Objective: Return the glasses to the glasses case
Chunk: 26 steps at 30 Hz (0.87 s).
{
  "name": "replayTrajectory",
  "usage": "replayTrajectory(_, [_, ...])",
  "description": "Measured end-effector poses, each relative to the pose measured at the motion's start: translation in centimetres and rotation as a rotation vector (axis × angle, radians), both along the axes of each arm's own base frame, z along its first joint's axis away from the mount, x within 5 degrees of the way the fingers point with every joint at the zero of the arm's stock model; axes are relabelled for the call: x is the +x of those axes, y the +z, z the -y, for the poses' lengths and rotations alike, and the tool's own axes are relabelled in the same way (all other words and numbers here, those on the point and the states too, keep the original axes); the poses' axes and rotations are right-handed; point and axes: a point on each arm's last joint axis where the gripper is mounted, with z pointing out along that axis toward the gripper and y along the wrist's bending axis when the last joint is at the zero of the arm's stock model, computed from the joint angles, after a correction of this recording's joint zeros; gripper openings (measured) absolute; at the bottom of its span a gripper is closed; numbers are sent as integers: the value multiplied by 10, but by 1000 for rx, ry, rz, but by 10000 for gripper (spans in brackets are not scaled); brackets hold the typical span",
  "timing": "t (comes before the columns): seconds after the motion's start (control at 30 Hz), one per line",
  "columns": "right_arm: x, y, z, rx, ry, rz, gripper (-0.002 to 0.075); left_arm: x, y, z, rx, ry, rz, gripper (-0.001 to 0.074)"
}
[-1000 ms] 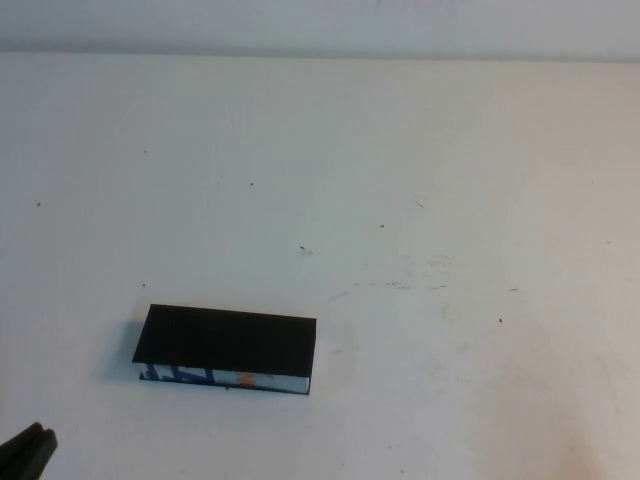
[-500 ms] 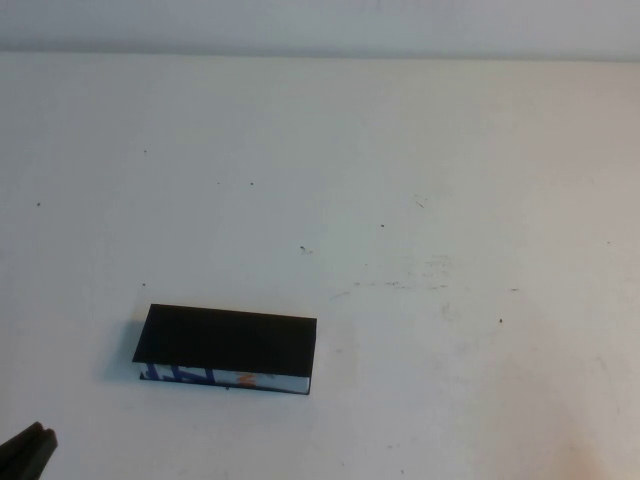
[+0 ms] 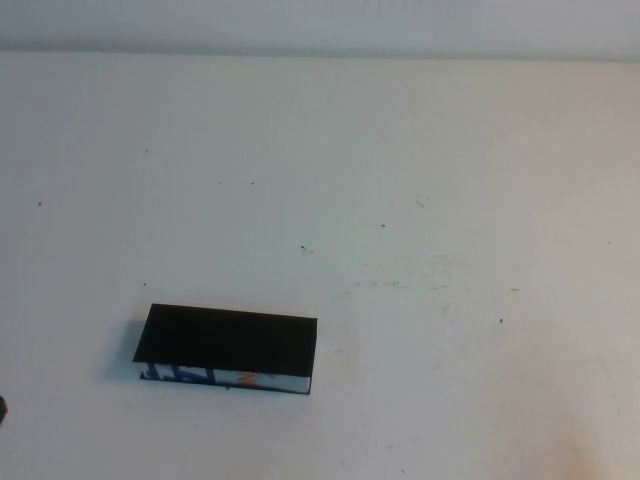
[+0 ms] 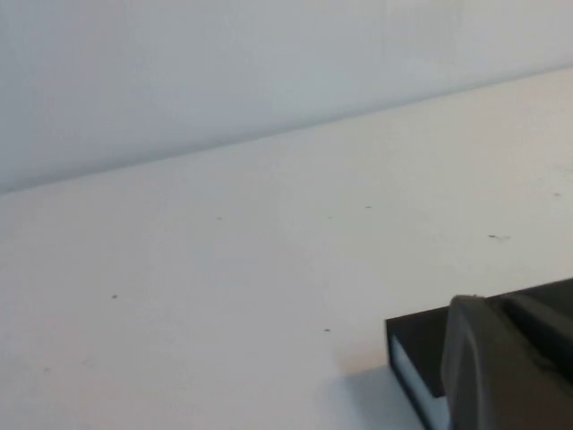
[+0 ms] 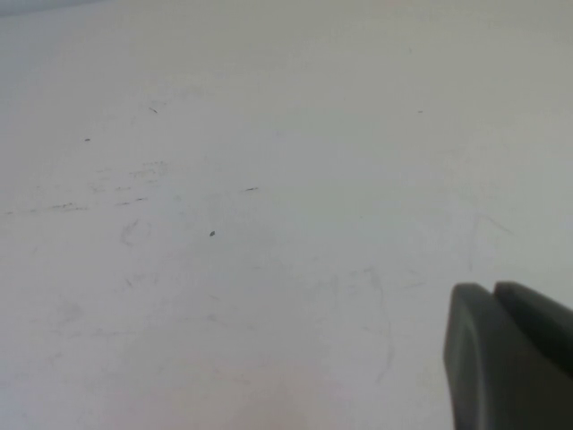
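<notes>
The glasses case (image 3: pixel 225 348) lies closed on the white table at the front left, with its flat black lid up and its blue, white and orange printed edge facing the front. It also shows in the left wrist view (image 4: pixel 417 342). The glasses are not in view. My left gripper (image 4: pixel 497 305) is shut and empty, well above the table's front left, near the case's left end. In the high view only a dark speck of it (image 3: pixel 2 408) shows at the left edge. My right gripper (image 5: pixel 492 288) is shut and empty over bare table, outside the high view.
The white table (image 3: pixel 420 180) carries small dark specks and faint scuff marks right of centre. A pale wall runs along its far edge.
My left gripper has drawn back from the bottom left corner of the high view and is almost out of it. The case has not moved.
</notes>
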Motion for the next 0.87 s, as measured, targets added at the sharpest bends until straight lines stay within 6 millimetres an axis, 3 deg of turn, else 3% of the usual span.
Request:
replayTrajectory(0.37, [0, 0, 0, 14, 1, 0, -11, -2, -20, -10, -7, 196, -229, -4])
replayTrajectory(0.87, [0, 0, -1, 29, 2, 2, -11, -3, -22, -10, -14, 198, -250, -4])
